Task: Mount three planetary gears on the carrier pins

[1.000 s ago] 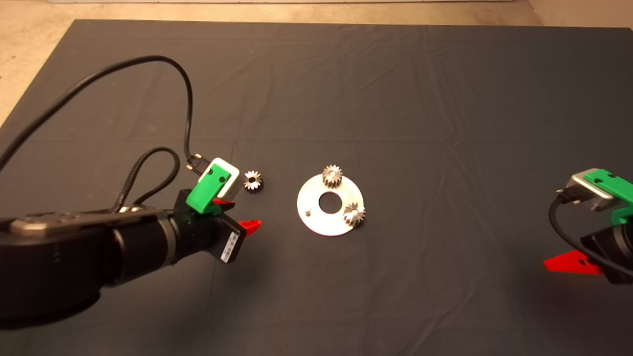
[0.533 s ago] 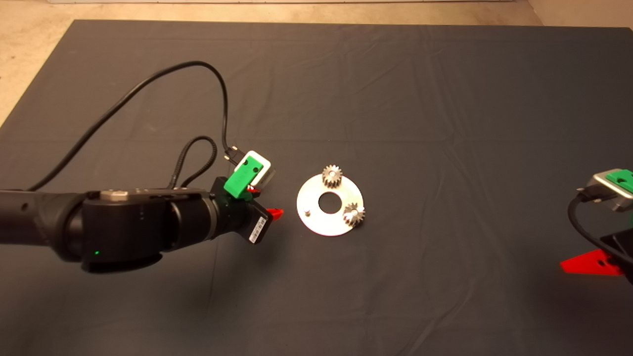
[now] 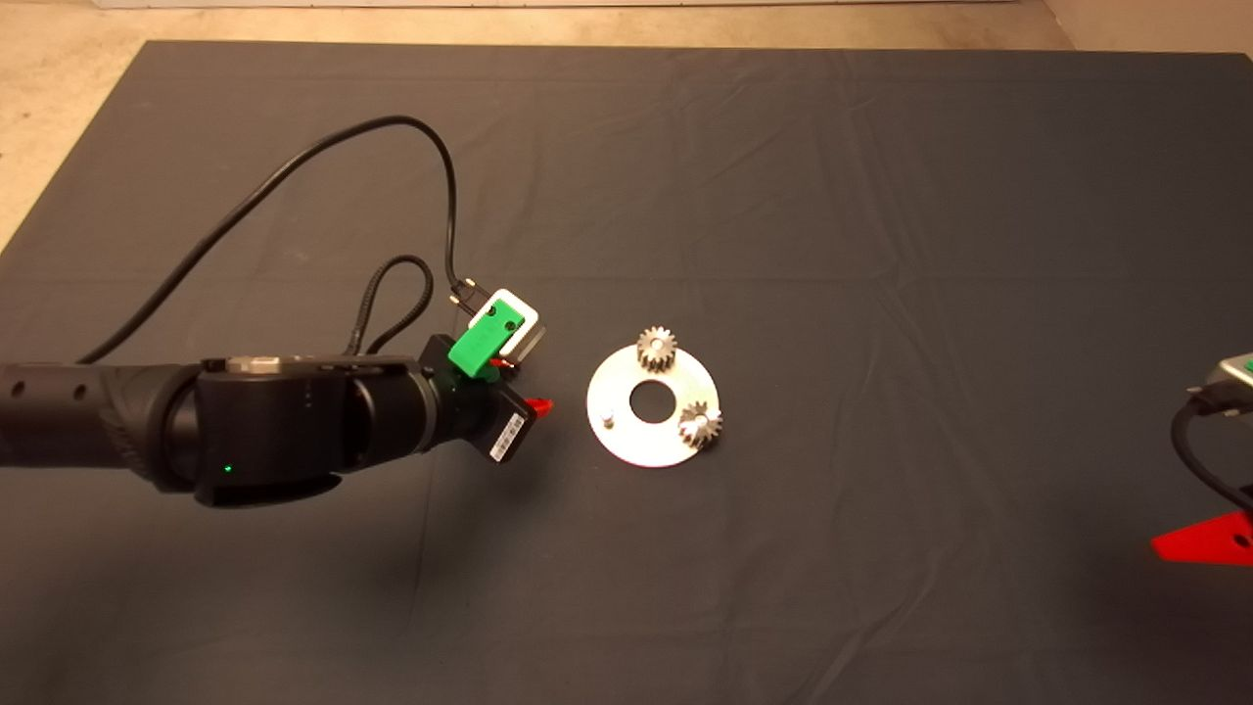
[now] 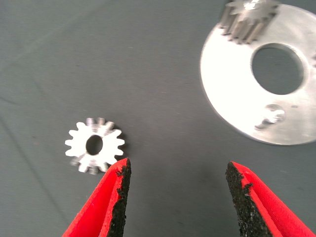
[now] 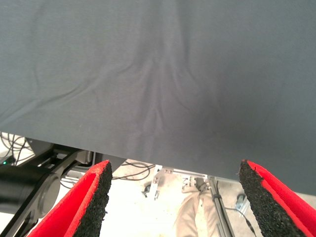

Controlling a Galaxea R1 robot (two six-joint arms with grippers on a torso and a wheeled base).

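A shiny silver disc (image 3: pixel 666 446) with a large central hole lies mid-mat. Two planetary gears sit on its pins, one at the far side (image 3: pixel 657 349) and one at the near right (image 3: pixel 701 424). The third carrier pin (image 3: pixel 608 419) stands bare. In the left wrist view, the third gear (image 4: pixel 95 144) lies flat on the mat beside the disc (image 4: pixel 232 98), just beyond one of my fingertips (image 4: pixel 120 182). My left gripper (image 3: pixel 522 385) is open and empty and hides this gear in the head view. My right gripper (image 3: pixel 1206 540) is open at the lower right edge.
Black cables (image 3: pixel 294 176) loop over the mat behind the left arm. The right wrist view looks past the mat's edge (image 5: pixel 148 158) at the floor, where a person's leg (image 5: pixel 195 212) and equipment show.
My left arm has moved right toward the disc and now covers the loose gear in the head view. My right arm has drawn back toward the right edge.
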